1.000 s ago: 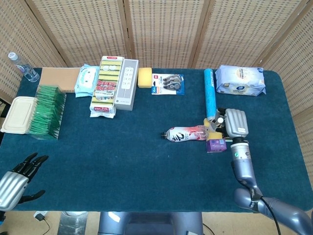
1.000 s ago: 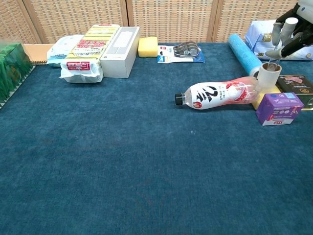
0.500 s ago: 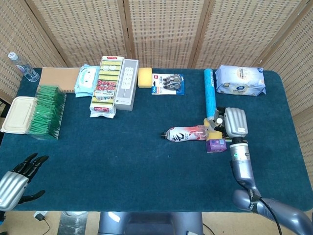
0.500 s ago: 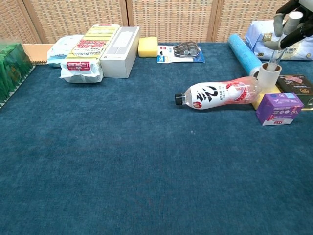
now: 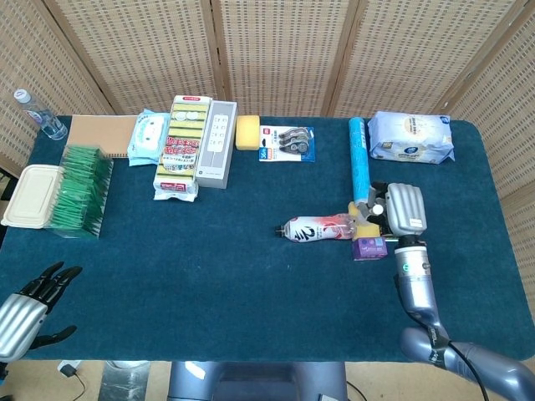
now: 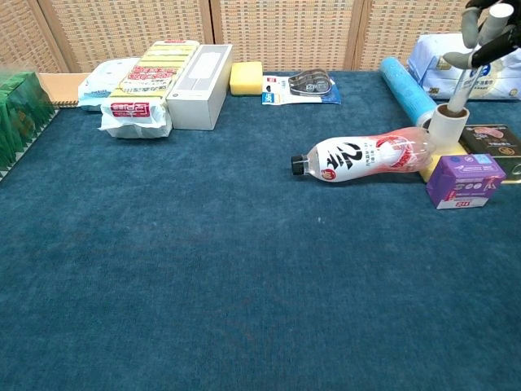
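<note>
Blue table (robot hand above tape roll)

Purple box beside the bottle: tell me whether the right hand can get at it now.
No, the right hand is already holding a clear tube. The right hand hovers just behind the purple box, whose top and front look uncovered; the bottle lies close at its left.
</note>
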Available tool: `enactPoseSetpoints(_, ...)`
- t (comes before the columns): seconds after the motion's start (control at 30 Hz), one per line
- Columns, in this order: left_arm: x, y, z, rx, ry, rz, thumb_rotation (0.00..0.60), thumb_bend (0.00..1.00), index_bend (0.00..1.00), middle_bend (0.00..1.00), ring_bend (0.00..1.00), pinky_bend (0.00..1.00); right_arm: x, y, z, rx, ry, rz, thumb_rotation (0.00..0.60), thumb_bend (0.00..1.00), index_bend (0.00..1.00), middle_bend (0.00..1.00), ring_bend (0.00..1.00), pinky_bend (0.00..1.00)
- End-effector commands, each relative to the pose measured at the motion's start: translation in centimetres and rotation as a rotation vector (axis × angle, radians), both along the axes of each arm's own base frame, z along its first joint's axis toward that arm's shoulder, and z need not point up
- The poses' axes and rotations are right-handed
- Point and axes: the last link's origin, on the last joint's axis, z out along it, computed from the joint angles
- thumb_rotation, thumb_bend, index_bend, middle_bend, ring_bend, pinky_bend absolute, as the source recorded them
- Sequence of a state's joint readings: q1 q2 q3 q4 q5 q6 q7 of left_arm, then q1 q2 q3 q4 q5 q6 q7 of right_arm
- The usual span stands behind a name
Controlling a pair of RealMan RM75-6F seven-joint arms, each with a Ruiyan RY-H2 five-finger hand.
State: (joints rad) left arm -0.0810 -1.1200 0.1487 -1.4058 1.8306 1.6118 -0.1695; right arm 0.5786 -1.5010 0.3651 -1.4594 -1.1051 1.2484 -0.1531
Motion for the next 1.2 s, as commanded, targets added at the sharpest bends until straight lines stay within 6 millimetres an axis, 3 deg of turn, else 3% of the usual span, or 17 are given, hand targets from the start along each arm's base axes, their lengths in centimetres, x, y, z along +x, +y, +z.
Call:
enactPoseSetpoints(0.03, 0.0, 0.0, 0.0, 0.000, 0.000, -0.001, 0.600, 0.11, 0.00, 0.16, 0.08, 0.30, 0.4, 0.1, 0.4, -0.008, -0.009, 0.012, 0.600, 0.40, 0.77, 0.95, 1.00, 1.00)
enactPoseSetpoints(0.67, 0.1, -0.6, 0.2, -0.004, -0.004, -0.020, 0.600, 0.11, 0.00, 0.17, 0.10, 0.30, 2.0, 2.5, 3.5, -0.023, -0.015, 0.045, 0.600, 0.40, 0.78, 0.97, 1.00, 1.00)
enactPoseSetpoints(1.2, 0.4, -1.5, 0.3, 0.002, -0.009, -0.056, 0.600, 0.11, 0.00, 0.17, 0.10, 0.30, 2.6, 7.5, 7.7, 0.003, 0.004, 0.071, 0.600, 0.40, 0.78, 0.98, 1.00, 1.00)
